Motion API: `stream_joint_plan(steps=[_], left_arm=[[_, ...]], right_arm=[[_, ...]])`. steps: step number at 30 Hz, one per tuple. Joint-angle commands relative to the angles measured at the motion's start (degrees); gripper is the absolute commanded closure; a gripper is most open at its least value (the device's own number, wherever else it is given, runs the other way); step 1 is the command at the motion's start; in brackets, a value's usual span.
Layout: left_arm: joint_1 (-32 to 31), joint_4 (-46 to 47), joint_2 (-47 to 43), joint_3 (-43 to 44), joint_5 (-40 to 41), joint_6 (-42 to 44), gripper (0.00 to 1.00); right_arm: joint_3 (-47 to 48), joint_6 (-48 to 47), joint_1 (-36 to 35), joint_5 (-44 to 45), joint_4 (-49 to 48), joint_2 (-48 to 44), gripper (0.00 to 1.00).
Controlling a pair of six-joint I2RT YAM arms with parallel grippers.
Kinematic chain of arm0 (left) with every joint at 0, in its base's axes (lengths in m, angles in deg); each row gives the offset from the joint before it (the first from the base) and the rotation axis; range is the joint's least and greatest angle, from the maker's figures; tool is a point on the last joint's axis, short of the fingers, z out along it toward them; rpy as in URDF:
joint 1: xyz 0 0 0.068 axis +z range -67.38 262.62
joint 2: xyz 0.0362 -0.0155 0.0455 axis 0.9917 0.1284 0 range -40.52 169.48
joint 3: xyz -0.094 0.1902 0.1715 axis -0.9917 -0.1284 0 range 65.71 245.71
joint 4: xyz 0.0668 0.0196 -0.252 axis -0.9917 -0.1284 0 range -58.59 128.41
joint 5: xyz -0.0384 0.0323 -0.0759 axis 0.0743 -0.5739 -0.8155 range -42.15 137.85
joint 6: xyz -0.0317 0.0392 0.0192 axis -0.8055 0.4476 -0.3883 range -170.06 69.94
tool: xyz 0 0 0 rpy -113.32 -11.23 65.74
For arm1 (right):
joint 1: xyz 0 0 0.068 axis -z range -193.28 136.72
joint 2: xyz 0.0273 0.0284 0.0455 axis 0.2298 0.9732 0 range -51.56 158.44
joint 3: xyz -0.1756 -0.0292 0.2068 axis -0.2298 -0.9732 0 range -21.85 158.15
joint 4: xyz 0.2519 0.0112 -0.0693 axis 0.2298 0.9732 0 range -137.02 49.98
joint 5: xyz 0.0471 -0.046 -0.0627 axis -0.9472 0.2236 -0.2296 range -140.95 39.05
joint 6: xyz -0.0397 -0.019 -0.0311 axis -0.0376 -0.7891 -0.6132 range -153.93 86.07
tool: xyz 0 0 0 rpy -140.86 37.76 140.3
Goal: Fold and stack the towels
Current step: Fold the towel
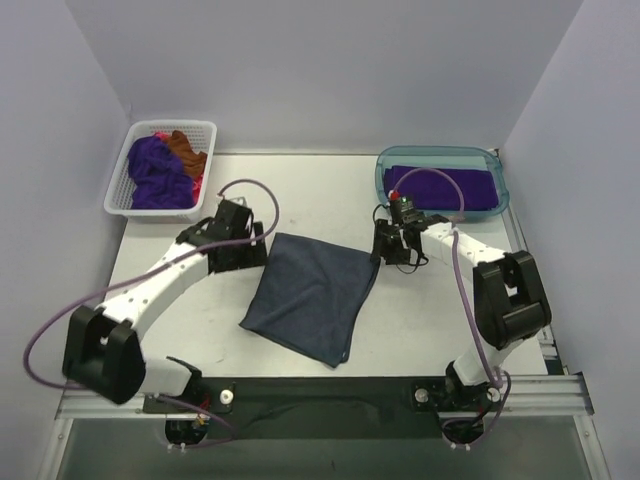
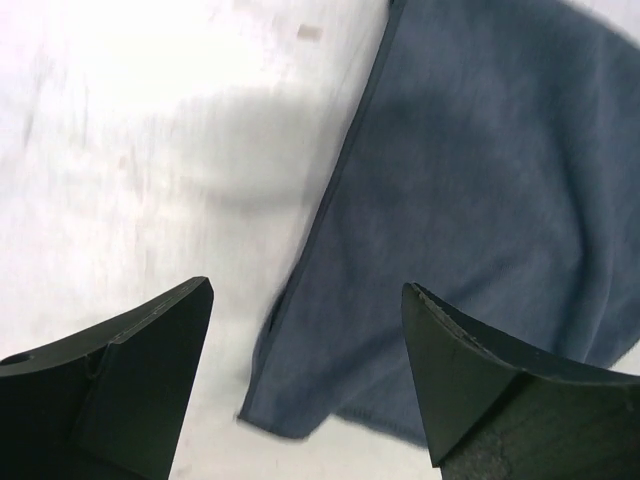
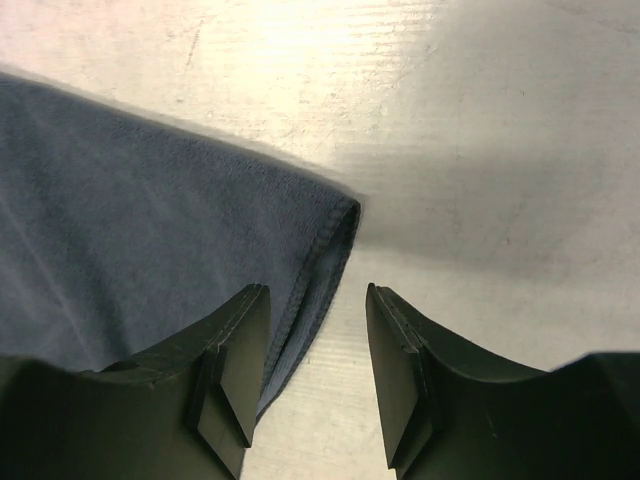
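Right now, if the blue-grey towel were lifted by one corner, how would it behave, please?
Probably floppy: the blue-grey towel lies flat with soft creases, so it should drape. Its thin hemmed edge suggests lightness; pushed, it would likely bunch.

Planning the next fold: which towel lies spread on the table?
The dark slate blue-grey cloth towel, lying flat by itself; the others sit in the white lattice basket or the teal translucent tub.
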Motion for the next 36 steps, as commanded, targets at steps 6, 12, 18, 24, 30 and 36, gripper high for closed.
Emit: stream_joint_plan(steps=[6, 12, 18, 24, 30, 36], left_arm=[[3.4, 12.0, 23.8, 19.2, -6.2, 14.5, 0.14], [4.7, 12.3, 34.8, 28.8, -9.5, 17.6, 0.14], [4.7, 12.3, 39.0, 30.7, -10.0, 16.7, 0.15], [4.7, 12.6, 39.7, 31.0, -10.0, 16.8, 0.15], [4.7, 12.6, 40.2, 31.1, -11.1, 17.2, 0.15], [4.8, 12.9, 41.3, 31.4, -11.0, 17.6, 0.14]], right_arm=[[7.1, -5.2, -0.1, 1.3, 2.2, 5.4, 0.57], [10.8, -6.5, -0.2, 1.3, 4.9, 8.6, 0.56], [11.5, -6.4, -0.3, 1.3, 7.5, 10.8, 0.56], [10.8, -6.6, -0.2, 1.2, 8.0, 11.7, 0.59], [10.6, -7.0, 0.1, 1.8, 8.1, 13.5, 0.69], [10.3, -6.8, 0.4, 1.3, 8.6, 15.5, 0.79]])
